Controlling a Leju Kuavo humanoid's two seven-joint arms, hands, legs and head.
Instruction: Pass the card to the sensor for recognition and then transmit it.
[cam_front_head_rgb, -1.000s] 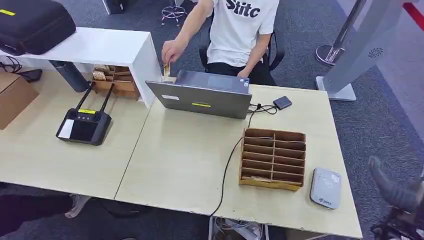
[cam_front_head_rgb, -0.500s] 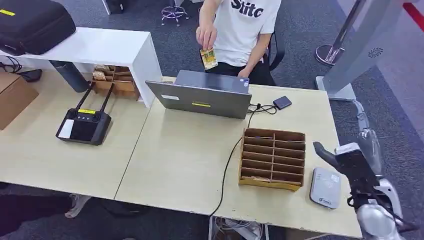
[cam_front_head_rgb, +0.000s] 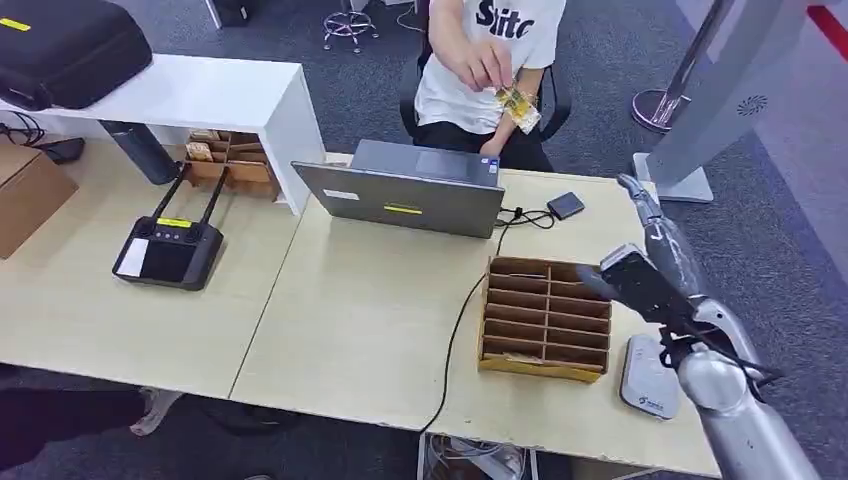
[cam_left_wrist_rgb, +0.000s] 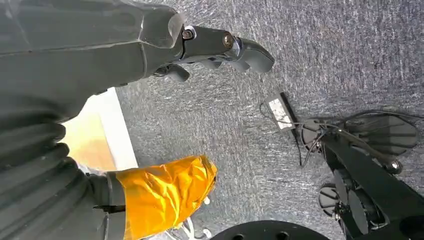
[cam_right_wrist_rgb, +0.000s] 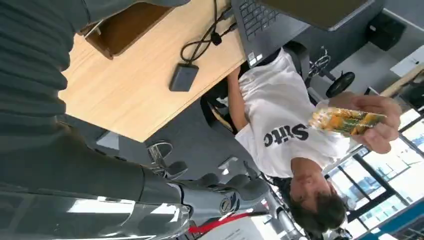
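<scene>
card held out by person, right hand raised over desk

since half a second ago: right hand (cam_front_head_rgb: 655, 255) has moved from beside the sensor (cam_front_head_rgb: 650, 378) to above the desk's (cam_front_head_rgb: 350, 330) 3 o'clock edge, fingers stretched toward 12 o'clock; the person's hand (cam_front_head_rgb: 483, 62) has carried the card (cam_front_head_rgb: 518, 107) from 12 o'clock of the laptop (cam_front_head_rgb: 405, 198) toward 1 o'clock.

item 1, card: yellow, patterned, pinched in the person's hand above the seat behind the desk, well apart from the right hand. in the right wrist view it (cam_right_wrist_rgb: 347, 120) sits in that hand (cam_right_wrist_rgb: 377, 122) in front of the white shirt (cam_right_wrist_rgb: 280, 120).

item 2, right hand: fingers apart and extended, holding nothing, hovering over the 3 o'clock side of the organizer (cam_front_head_rgb: 545, 318).

item 3, left hand (cam_left_wrist_rgb: 220, 47): seen in the left wrist view above grey carpet (cam_left_wrist_rgb: 325, 50), nothing between its fingers; the fingers look loosely spread. an orange-taped part (cam_left_wrist_rgb: 167, 192) lies near it.

item 4, sensor: grey pad flat on the desk at 5 o'clock, just beside the organizer, partly behind the right arm.

item 5, organizer: brown, slotted, at 4 o'clock of the laptop.

item 6, other: black box (cam_front_head_rgb: 565, 205) on a cable at 3 o'clock of the laptop; controller (cam_front_head_rgb: 168, 250) at 9 o'clock.
</scene>
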